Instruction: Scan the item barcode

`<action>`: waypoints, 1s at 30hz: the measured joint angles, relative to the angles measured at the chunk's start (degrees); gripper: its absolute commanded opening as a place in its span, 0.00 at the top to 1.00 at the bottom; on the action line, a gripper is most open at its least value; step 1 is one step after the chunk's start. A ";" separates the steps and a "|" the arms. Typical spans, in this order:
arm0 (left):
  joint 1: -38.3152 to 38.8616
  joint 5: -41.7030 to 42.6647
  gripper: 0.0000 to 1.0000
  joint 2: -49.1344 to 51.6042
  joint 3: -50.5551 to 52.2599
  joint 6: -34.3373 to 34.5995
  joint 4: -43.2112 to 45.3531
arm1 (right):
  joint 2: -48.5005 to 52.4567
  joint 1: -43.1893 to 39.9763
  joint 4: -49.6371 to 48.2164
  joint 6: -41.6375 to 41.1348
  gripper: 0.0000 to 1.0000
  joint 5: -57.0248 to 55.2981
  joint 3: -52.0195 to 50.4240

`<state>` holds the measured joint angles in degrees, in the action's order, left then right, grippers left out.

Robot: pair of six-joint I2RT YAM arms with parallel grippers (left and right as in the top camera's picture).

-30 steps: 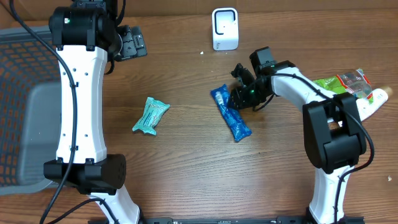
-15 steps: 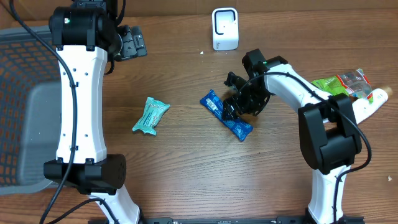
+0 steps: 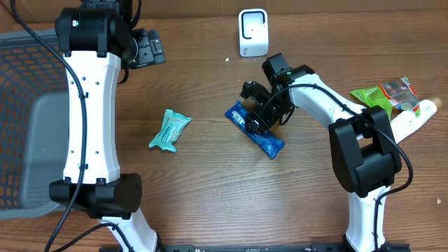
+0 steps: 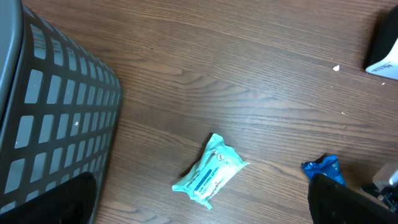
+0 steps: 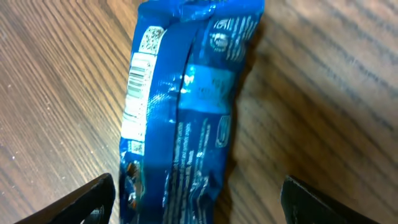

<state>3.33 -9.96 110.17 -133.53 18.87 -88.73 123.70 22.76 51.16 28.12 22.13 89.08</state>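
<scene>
Wood-grain table (image 3: 210, 199) under blue packet (image 3: 270, 144)

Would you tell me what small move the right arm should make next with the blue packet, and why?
Probably lower the right gripper and close its fingers on the blue packet: they stand open either side of it, it lies flat on the table with its barcode facing up.

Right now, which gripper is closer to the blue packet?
Right. The right gripper hangs open directly over the blue packet, with a finger on either side of it. The left gripper is far off toward the table's back left.
</scene>
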 measured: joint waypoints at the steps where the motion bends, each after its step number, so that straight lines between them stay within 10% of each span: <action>1: 0.00 0.00 0.00 0.00 0.00 0.00 0.00 | 0.00 0.00 -0.33 0.11 0.17 -0.04 -0.09; 20: 0.00 0.00 0.00 0.00 0.00 0.00 0.00 | 0.72 -1.18 -5.68 -4.70 0.44 4.20 -1.73; 30: 0.00 0.00 0.00 0.00 0.00 0.00 0.00 | 1.46 -7.39 -2.14 -8.85 0.30 14.49 -2.03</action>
<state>3.33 -9.96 110.17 -133.53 18.87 -88.73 125.16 15.38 49.01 19.27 36.62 87.05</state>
